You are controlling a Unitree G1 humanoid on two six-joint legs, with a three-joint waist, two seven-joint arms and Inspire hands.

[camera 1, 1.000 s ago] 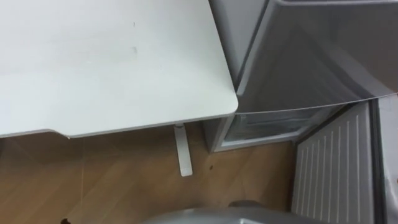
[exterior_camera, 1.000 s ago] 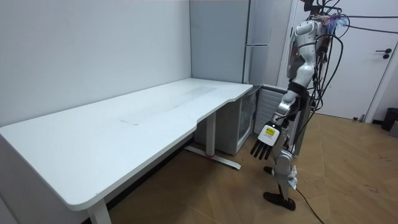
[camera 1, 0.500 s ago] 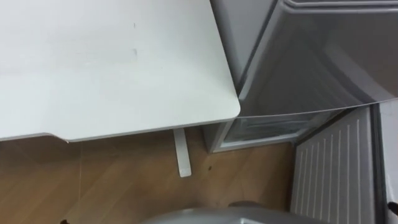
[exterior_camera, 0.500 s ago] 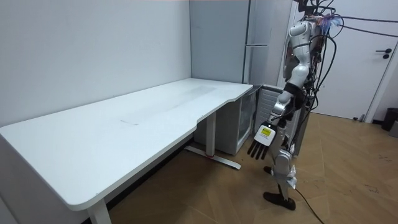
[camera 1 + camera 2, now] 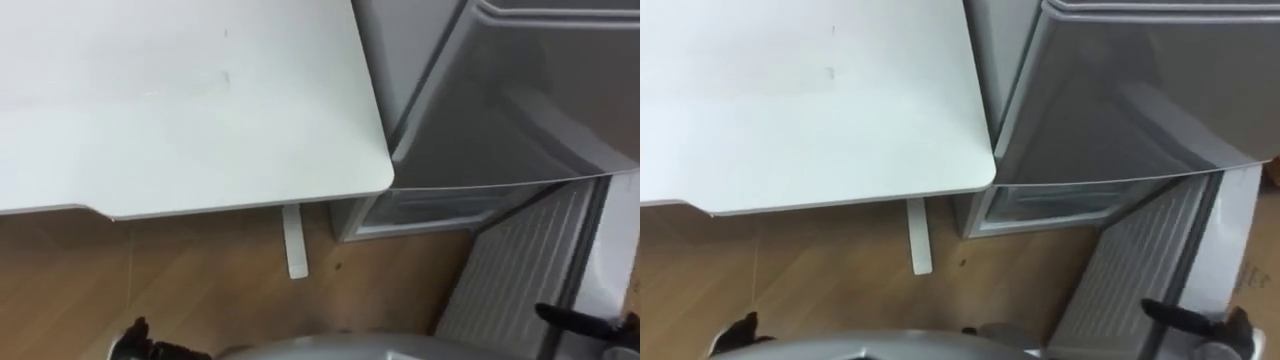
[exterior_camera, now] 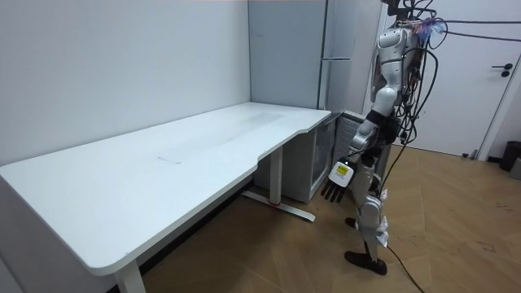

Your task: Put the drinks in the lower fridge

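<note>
I stand at a tall grey fridge (image 6: 346,49), just past the end of a white desk (image 5: 180,100). Its lower compartment (image 5: 430,208) stands open, and the ribbed white inside of its door (image 5: 510,280) slants across the lower right. My right hand (image 5: 1188,318) shows as dark straight fingers at that door's outer edge, holding nothing. My left hand (image 6: 335,181) hangs at my side with relaxed fingers and holds nothing; its dark tip is at the bottom left (image 5: 138,338).
The desk corner (image 5: 385,175) comes close to the fridge's left side. A white desk foot (image 5: 295,245) lies on the wooden floor (image 5: 200,270). A white room door (image 6: 505,81) is at the room view's right.
The lower fridge door now slants more across the view. Both hands have come into the eye views' bottom corners. In the room view my left hand swung closer to the fridge.
</note>
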